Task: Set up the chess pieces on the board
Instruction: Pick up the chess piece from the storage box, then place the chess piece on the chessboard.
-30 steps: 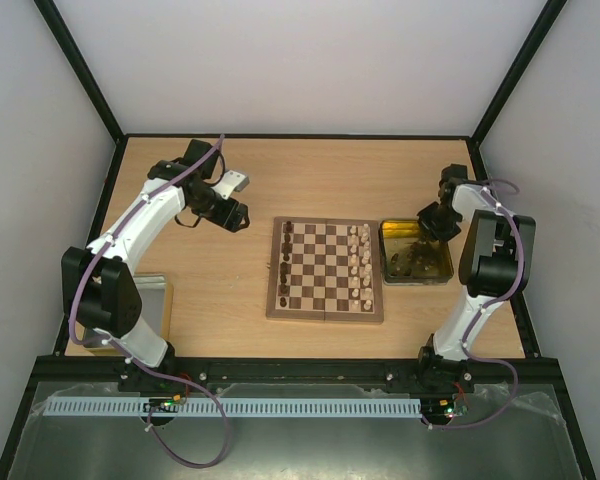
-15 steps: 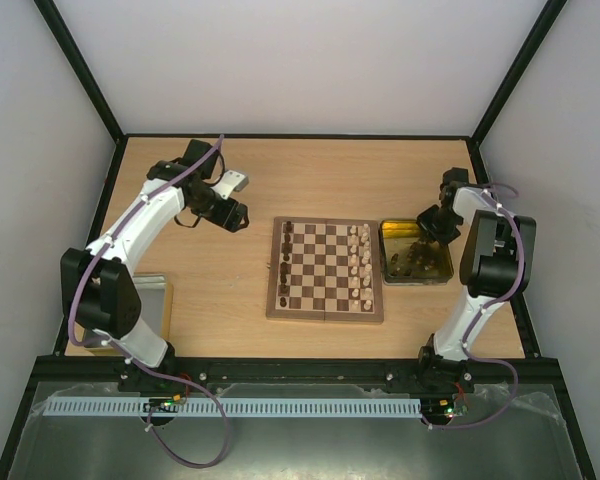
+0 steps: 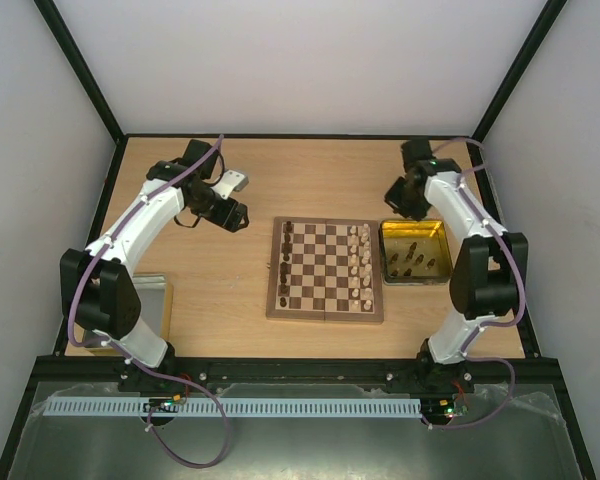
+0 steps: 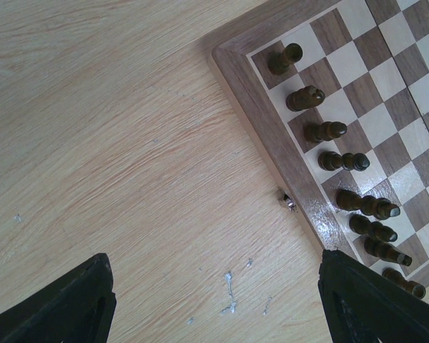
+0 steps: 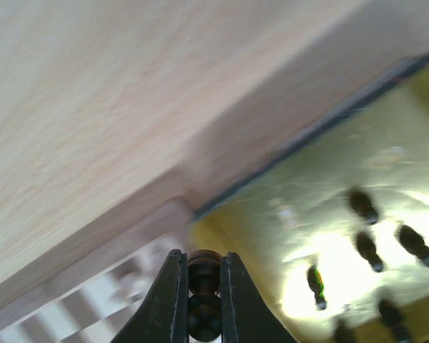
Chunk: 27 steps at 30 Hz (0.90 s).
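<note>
Right hand (image 5: 204,261) grasping a dark piece (image 5: 204,294), left hand (image 4: 222,314) released; board (image 3: 325,316) has its cream side seemingly set, dark pieces (image 3: 410,258) waiting in tray (image 3: 416,281).

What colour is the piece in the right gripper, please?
Dark brown; the chess piece shows best in the right wrist view.

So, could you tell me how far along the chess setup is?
Done: two rows of cream pieces and one row of dark pieces stand on the board. In hand: the right tool grips a dark piece by the tray; the left tool is open. Left: the unplaced pieces in that tray.
</note>
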Each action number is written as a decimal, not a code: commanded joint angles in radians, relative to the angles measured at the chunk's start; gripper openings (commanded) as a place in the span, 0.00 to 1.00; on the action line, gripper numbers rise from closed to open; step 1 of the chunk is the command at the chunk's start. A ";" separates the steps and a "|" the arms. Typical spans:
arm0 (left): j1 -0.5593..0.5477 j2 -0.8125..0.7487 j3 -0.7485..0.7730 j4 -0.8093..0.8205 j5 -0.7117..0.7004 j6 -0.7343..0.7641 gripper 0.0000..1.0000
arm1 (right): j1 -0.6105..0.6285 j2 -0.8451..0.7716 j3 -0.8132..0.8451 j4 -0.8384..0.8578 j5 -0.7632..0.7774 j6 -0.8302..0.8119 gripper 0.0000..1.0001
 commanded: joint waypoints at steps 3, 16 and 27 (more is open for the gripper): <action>-0.002 -0.012 -0.001 -0.005 0.009 0.002 0.78 | 0.189 0.069 0.227 -0.146 0.090 -0.025 0.02; 0.000 -0.034 -0.024 0.003 -0.024 0.004 0.78 | 0.460 0.451 0.693 -0.351 0.059 -0.107 0.02; 0.011 -0.042 -0.030 0.005 -0.029 0.004 0.78 | 0.526 0.598 0.807 -0.389 0.012 -0.143 0.02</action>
